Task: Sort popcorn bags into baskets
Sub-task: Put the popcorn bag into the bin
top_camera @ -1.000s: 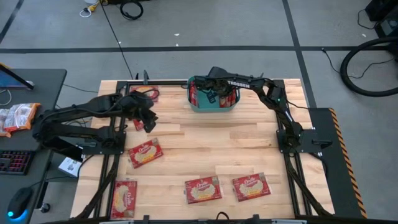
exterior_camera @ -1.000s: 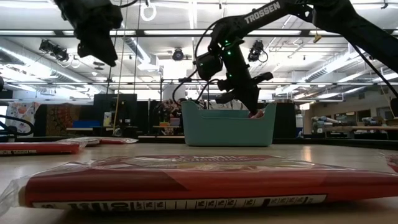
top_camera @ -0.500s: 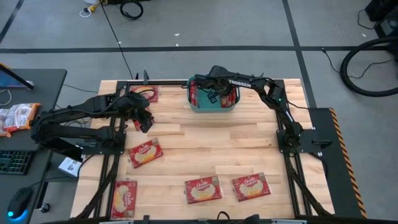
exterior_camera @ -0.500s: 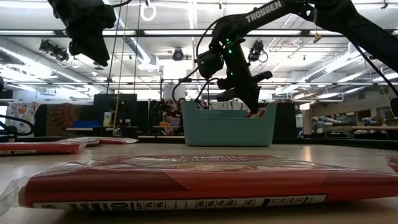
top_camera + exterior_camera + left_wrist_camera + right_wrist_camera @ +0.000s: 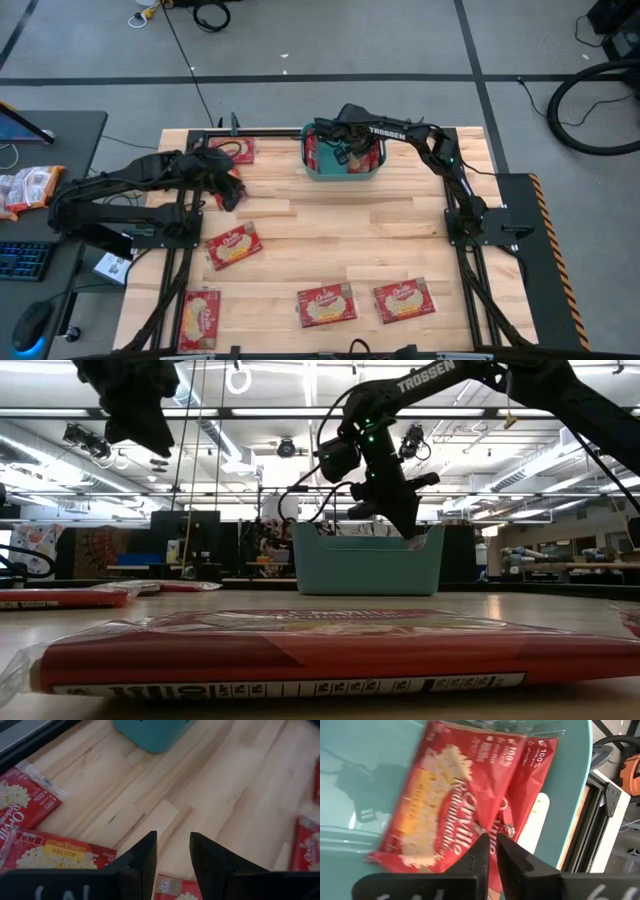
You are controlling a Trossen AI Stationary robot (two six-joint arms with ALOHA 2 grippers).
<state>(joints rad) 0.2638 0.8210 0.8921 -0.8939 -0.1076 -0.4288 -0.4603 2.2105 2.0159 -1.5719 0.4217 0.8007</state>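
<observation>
The left gripper (image 5: 232,190), empty with a narrow finger gap, has drifted toward 9 o'clock, while the right gripper (image 5: 492,851) releases 1 popcorn bag (image 5: 447,795) inside the teal basket (image 5: 340,170) at 12 o'clock.

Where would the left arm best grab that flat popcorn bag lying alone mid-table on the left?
Probably by an edge, coming straight down. The popcorn bag lies flat and slightly skewed on the table, clear of the others, so the left pincer could pinch its thin crimped end seam.
</observation>
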